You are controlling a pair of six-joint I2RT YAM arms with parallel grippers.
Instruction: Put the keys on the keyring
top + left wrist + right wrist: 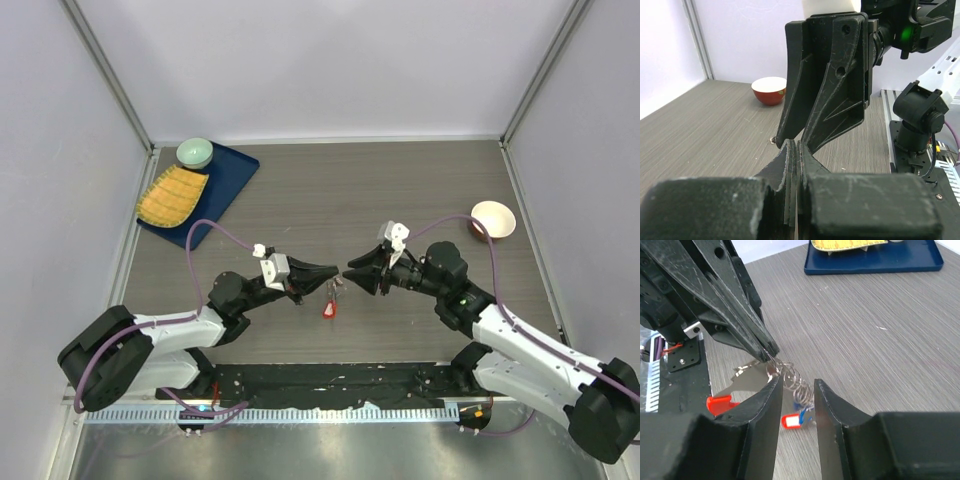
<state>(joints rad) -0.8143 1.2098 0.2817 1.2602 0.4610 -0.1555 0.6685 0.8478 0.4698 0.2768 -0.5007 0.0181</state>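
Note:
My left gripper (337, 275) is shut on the end ring of the keyring (795, 382), a pale chain of wire loops that hangs down to a red tag (791, 421) and a small blue tag (808, 415). Its tips (767, 351) pinch the ring well above the table. My right gripper (797, 385) is open, one finger on each side of the chain, not touching it. The red-headed key (720, 402) and the plain silver key (742, 369) show just left of the chain; I cannot tell if they are attached. In the left wrist view the shut fingers (790, 155) hide the ring.
A blue tray (222, 188) with a yellow ridged dish (172, 195) and a pale green bowl (195, 152) sits at the back left. A white bowl with a red outside (493, 219) stands at the right, also in the left wrist view (769, 90). Grey walls enclose the table.

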